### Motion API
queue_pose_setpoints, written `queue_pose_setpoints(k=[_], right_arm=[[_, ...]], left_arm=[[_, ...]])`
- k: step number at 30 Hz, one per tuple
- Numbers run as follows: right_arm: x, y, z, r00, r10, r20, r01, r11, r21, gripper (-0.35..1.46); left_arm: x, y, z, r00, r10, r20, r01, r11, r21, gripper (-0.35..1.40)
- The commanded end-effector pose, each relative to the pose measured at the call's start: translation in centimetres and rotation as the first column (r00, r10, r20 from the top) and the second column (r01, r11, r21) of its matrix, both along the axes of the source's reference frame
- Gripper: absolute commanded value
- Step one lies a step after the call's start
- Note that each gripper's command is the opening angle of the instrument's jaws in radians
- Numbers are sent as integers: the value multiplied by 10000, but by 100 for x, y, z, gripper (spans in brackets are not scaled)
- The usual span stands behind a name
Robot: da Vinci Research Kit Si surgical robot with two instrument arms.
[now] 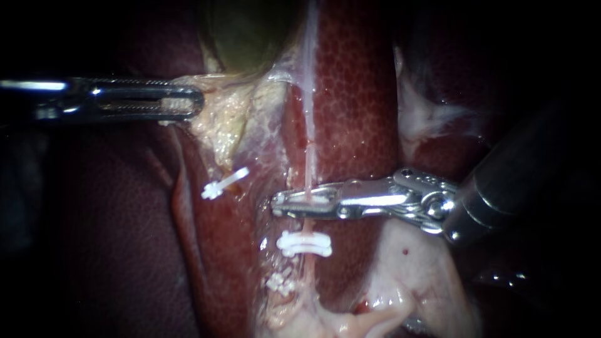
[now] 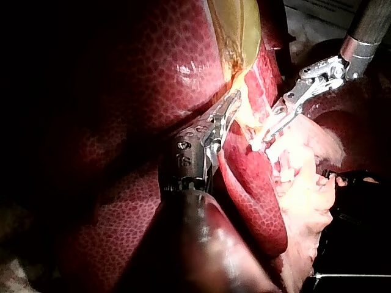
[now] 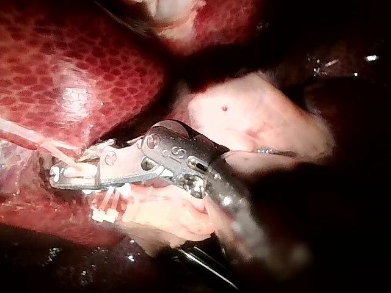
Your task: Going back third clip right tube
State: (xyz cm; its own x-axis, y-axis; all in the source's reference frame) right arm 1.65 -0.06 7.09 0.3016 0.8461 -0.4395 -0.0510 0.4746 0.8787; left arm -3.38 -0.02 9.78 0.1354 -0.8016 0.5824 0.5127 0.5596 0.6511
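The right tube is seen as a thin pale strand running down over the liver. Across it, the claw of the right instrument is clenched on a white clip. This is best made out in the right wrist view, where the clip lies between the two halves of the claw.

Just below, on the same tube, two lower clips, close together, are already fastened. A lowest clip is seen among pale tissue beneath them; which tube it sits on cannot be told. A slanted clip is set well to the side.

The placing is judged all but done. What is left is for the claw to be released and drawn back clear of the tube.

The right shaft is brought in from the right, its wrist bent so that the claw lies level across the tube. The left instrument is held level from the left. Its claw is clenched on pale fatty tissue below the gallbladder.
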Motion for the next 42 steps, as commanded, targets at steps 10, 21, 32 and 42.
queue_pose_setpoints(k=[10,21,32,42], right_arm=[[3,-6,4,9992,-161,-371,121,9944,-1052,-12],[11,2,6,9989,56,-461,-170,9681,-2501,60],[-36,24,-7,9992,116,-371,-223,9528,-3027,60],[-72,29,-35,9988,-64,-481,-89,9500,-3121,60]], left_arm=[[0,0,0,10000,5,3,-5,10000,-2,-11],[2,0,0,10000,11,7,-11,10000,-2,-11],[3,0,0,10000,17,10,-17,10000,-3,-11],[3,0,0,10000,17,10,-17,10000,-3,-11]])
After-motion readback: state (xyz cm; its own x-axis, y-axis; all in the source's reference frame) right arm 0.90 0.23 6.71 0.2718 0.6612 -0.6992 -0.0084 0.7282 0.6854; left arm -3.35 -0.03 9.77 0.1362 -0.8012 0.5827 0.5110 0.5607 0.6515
